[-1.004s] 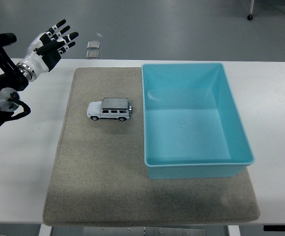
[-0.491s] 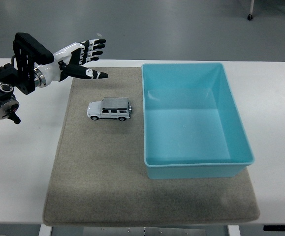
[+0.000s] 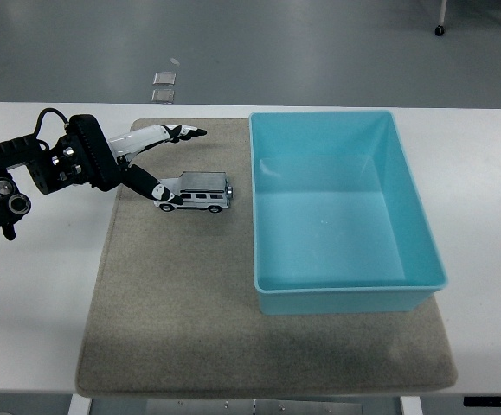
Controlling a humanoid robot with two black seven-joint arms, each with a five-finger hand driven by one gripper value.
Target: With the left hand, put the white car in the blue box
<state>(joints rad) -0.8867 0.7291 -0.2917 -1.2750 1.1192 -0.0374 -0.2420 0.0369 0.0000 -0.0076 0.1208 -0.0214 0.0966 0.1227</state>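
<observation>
Grey floor behind, two small metal floor plates just past the far edge of the white table, and a caster wheel at top right. On the table lies a beige felt mat, covering most of the middle, w/ its near edge close to the table's front. The blue box sits on the mat's right half, open-topped, rectangular, long side running away from me, nothing visible inside it. The white car, a boxy SUV-type toy w/ dark windows, stands on its wheels on the mat just left of the box's left wall, nose pointing left, side-on to the camera, not touching the box. My left hand comes in from the left edge, arm low over the table, black forearm housing w/ a cable looping above it near the mat's left border. Fingers are spread apart and hold nothing: the upper fingers stretch out toward the right above the car's far side, while the thumb angles down to the car's front end, tip over the near side by the front door; can't tell if it actually touches. Car sits in the gap btwn thumb and fingers, not clamped. Right arm isn't in view.
</observation>
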